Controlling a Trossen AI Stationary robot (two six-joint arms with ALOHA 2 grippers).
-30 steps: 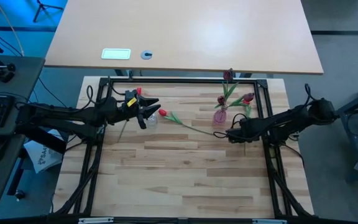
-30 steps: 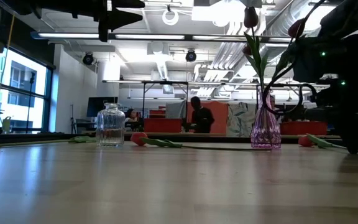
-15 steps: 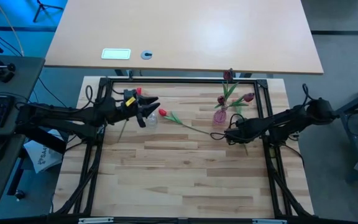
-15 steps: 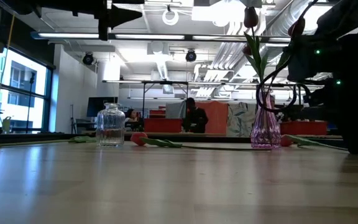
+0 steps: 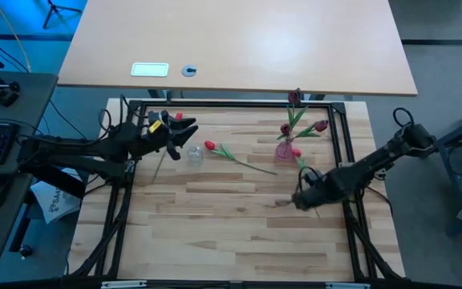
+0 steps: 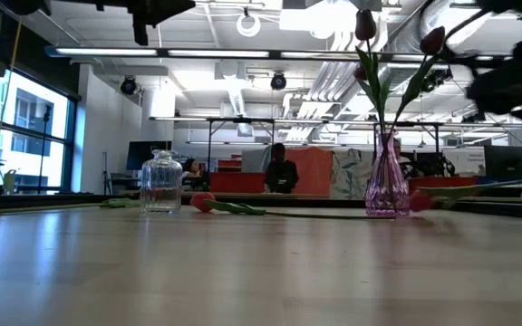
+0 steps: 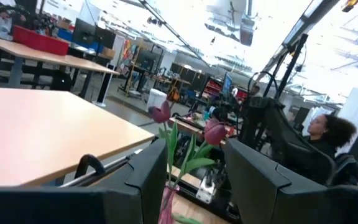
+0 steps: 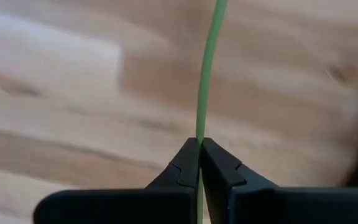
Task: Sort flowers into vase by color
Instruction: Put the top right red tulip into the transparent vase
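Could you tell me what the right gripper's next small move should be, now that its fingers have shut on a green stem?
Probably lift. The right gripper is shut on the thin green stem of a red-headed artificial tulip lying beside the pink glass vase; raising it clear of the wooden table comes before carrying it anywhere.

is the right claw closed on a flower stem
Yes, in the right wrist view the right claw has its fingertips pinched together on a thin green stem running out over the wooden table.
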